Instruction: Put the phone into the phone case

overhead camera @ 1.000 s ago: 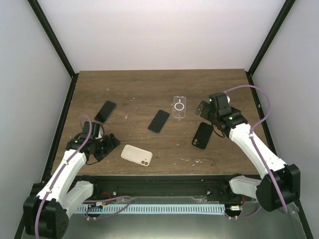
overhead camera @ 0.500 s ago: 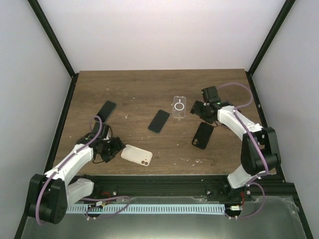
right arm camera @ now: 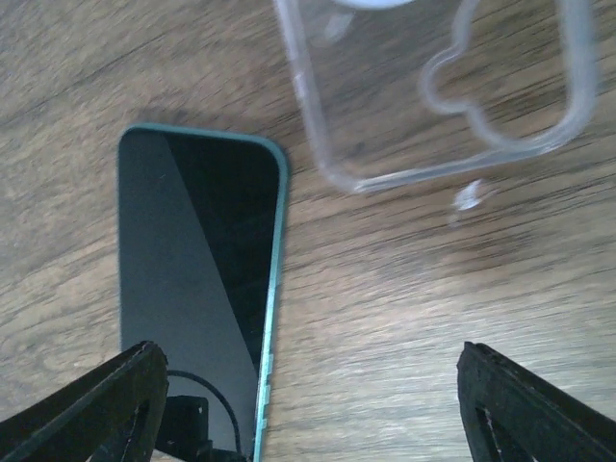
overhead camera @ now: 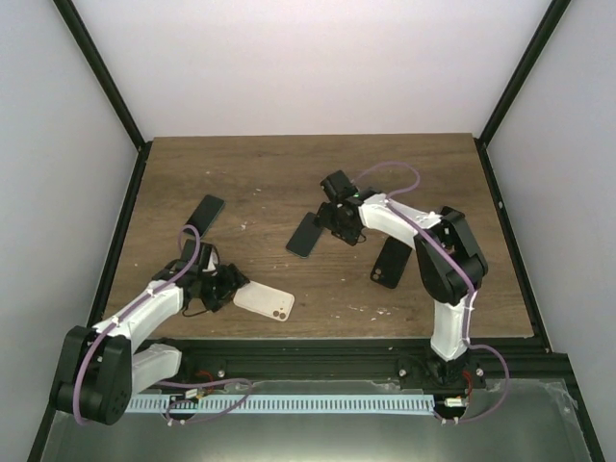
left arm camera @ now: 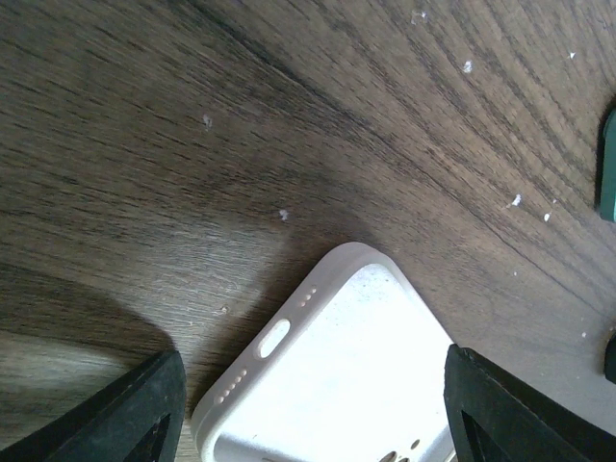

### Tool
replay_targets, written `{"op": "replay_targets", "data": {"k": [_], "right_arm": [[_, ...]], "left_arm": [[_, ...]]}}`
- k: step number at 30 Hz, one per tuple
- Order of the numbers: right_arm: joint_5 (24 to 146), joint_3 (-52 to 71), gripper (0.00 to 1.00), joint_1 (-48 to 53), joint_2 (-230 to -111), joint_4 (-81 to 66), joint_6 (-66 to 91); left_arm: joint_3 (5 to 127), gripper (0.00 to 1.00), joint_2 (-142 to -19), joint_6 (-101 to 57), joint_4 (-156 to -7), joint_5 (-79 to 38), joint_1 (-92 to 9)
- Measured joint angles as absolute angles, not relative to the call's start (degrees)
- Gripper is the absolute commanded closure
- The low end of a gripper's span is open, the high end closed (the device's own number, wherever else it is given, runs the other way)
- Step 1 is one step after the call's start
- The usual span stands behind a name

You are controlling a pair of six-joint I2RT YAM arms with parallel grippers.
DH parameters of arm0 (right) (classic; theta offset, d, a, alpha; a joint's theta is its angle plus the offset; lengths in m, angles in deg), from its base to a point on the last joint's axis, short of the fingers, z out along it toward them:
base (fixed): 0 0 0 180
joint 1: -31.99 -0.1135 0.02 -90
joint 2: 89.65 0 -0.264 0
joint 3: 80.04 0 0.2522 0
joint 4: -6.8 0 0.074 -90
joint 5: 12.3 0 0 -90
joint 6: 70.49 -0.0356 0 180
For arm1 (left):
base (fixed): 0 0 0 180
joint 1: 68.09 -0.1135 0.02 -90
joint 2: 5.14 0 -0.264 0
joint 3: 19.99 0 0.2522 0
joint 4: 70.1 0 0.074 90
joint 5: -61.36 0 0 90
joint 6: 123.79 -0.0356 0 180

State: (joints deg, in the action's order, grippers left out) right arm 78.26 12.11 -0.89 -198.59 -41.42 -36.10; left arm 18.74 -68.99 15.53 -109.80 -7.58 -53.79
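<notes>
Your right claw (right arm camera: 308,366) hangs spread above the phone (right arm camera: 192,269), flat just beside the clear case (right arm camera: 385,106); left claw (left arm camera: 313,385) spread astride the white case (left arm camera: 356,395); the phone is likely stiff, slick, thin; pinch its long edges.

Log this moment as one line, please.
left gripper open at white case | right gripper open over teal phone, clear case beside | teal phone uncased

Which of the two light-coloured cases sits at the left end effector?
The opaque white case, at the front of the table; its end shows between the open fingers of the left end effector. The clear case lies farther back, beside the green-edged phone.
</notes>
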Motion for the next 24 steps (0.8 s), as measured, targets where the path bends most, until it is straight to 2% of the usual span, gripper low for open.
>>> {"op": "replay_targets", "data": {"k": [11,24], "right_arm": [[76.99,18.80,0.14,-4.87,-204.87,-42.55,-41.11],[76.07,28.72,0.14,-6.88,-212.54,-47.47,-42.50]], "left_arm": [[16.36,0.25,-68.10,17.81,-102.98,-2.11,-53.79],[17.39,0.23,-57.30,17.61,-109.78,-5.24,-53.79]]}}
